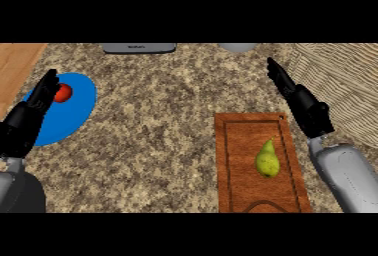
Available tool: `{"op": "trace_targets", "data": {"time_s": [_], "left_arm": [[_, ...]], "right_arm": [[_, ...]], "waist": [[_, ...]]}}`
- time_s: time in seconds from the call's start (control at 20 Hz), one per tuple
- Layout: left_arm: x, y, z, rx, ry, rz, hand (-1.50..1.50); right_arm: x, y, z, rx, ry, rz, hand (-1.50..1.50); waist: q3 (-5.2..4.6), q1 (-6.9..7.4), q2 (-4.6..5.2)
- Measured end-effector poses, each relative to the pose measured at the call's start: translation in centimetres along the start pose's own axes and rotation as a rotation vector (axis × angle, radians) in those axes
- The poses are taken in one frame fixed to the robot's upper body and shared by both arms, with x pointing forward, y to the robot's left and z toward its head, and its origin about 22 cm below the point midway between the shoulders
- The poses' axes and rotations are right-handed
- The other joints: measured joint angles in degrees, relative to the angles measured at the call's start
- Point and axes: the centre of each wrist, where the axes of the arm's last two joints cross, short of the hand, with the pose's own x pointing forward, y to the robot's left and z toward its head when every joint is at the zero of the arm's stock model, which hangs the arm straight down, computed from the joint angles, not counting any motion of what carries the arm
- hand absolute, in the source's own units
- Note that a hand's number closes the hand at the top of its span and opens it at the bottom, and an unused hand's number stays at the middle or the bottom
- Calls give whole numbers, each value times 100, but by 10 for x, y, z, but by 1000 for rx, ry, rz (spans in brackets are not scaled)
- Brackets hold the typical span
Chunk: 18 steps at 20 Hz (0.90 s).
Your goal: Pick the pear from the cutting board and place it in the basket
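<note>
A yellow-green pear lies on the brown wooden cutting board at the lower middle right, stem end pointing away from me. The woven wicker basket fills the upper right corner. My right hand hovers between the board's far right corner and the basket, fingers straight and pointing away, holding nothing. Over at the left edge, my left hand stays open with fingers up, above a blue plate.
A blue plate with a small red fruit lies at the left. A grey appliance and a grey round object sit at the far edge. A wooden surface borders the speckled counter at upper left.
</note>
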Motion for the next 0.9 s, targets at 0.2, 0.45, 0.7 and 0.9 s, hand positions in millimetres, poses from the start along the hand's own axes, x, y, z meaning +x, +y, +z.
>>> {"op": "trace_targets", "data": {"time_s": [0.2,0.45,0.7,0.9], "left_arm": [[-3,-7,-1,21,60,43,0],[-14,-20,-1,19,180,158,0],[-20,-28,0,14,255,215,0],[-19,-27,-1,18,282,228,0]], "right_arm": [[-12,-29,-2,-53,-45,-178,150],[-24,-45,0,90,-157,-204,-150],[-28,21,-9,161,-242,-114,-150],[7,44,-30,126,-213,-79,-150]], "waist": [[-134,-2,41],[-188,78,104],[-219,26,48],[-231,-22,17]]}}
